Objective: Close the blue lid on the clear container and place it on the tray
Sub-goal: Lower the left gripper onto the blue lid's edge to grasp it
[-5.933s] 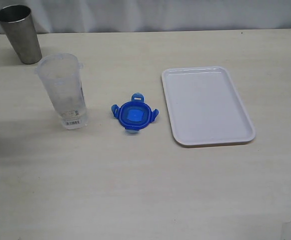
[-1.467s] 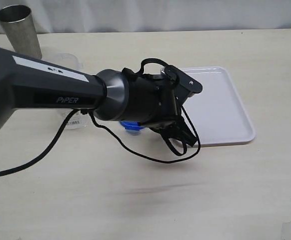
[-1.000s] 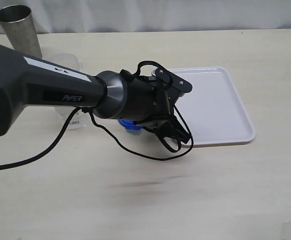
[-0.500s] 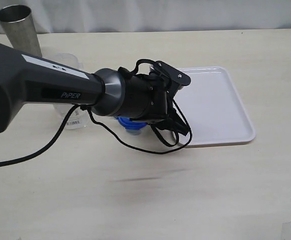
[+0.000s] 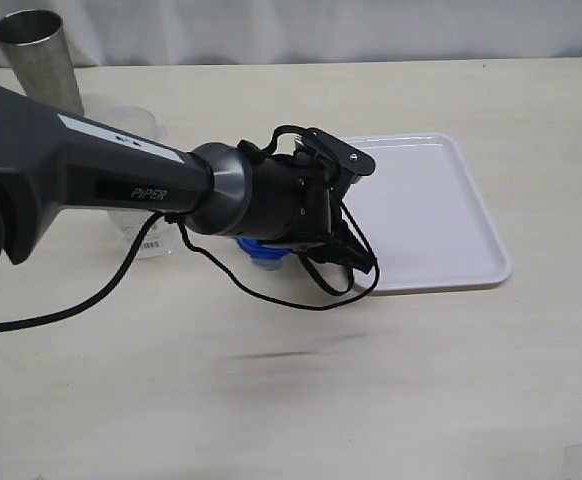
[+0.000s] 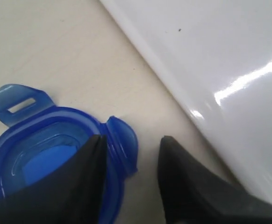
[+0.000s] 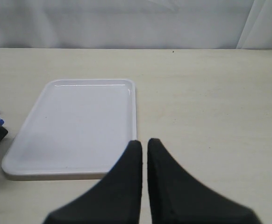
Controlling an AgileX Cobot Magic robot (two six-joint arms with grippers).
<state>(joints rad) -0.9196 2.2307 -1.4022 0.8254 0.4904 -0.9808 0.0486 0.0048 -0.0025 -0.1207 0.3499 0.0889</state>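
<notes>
Wood-grain table [image 5: 271, 400], pale and matte, fills the exterior view. A thick dark-grey left arm [image 5: 101, 175] with a smooth silver collar reaches from the left edge to the middle. Under its wrist only a sliver of the blue lid [image 5: 259, 250] shows, sitting on the small clear container just left of the tray [image 5: 431, 210]. The tray is a flat, glossy white rectangle with rounded corners and a low rim. A tall clear cup [image 5: 136, 118], thin see-through plastic, stands upright behind the arm, well apart from the tray. A dull metal cup [image 5: 39, 60] stands at the far left.

In the left wrist view, the left gripper [image 6: 132, 140] hangs low over the lid's edge with its jaws apart. One black finger [image 6: 80, 186] covers part of the lid's sunken top. The other is over bare table between the lid and the tray's rim. A rounded flap of translucent blue plastic lies in the gap, close against the first finger and clear of the second. Another flap, with a slot through it, juts from the lid's far side. Whether the first finger touches the lid cannot be told.

In the right wrist view, the right gripper [image 7: 144, 142] has its tapered black jaws pressed together with nothing between them. It is above bare table near a corner of the tray. Beyond the tray's opposite edge, a speck of the lid shows.
</notes>
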